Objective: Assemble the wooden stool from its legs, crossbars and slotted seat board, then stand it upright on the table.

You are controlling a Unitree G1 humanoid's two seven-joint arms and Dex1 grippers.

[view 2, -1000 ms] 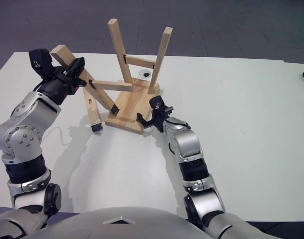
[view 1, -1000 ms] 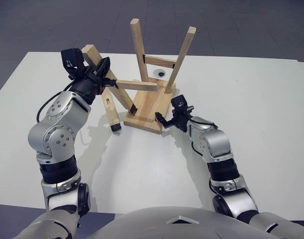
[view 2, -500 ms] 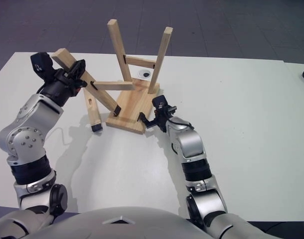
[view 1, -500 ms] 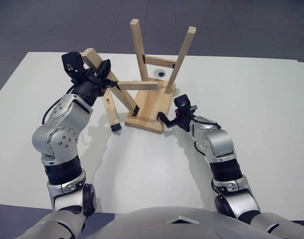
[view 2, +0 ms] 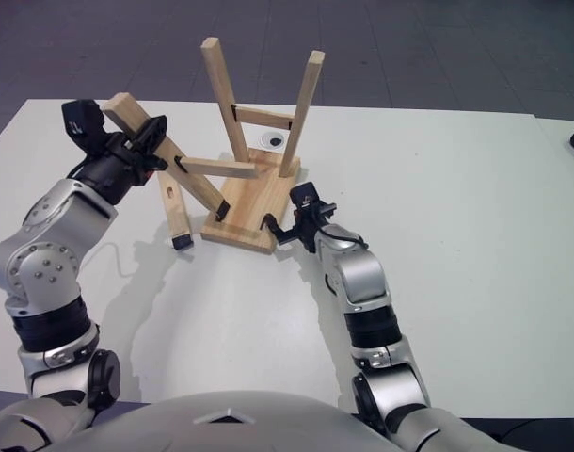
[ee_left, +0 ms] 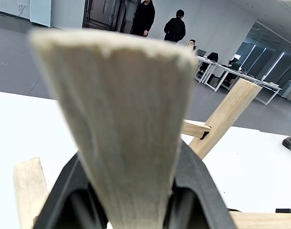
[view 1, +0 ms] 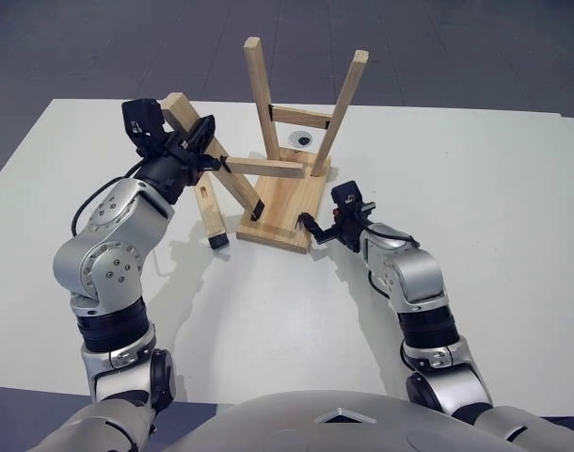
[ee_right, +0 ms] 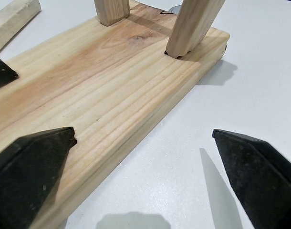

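Left pincer (view 1: 198,143) clamps one tilted leg (view 1: 235,186); right pincer (view 1: 326,218) gapes open at the single seat board's (view 1: 279,202) edge. Four legs (view 1: 261,94), two crossbars (view 1: 264,168).

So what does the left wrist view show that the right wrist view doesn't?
Left wrist view: the left gripper, its jaws shut on the held leg seen up close, with a slanted leg and a crossbar beyond it.
Right wrist view: the seat board lying on the table with two seated legs, and the right gripper, jaws open, one over the board and one over the table.
Both: the white table and bare wooden stool parts.
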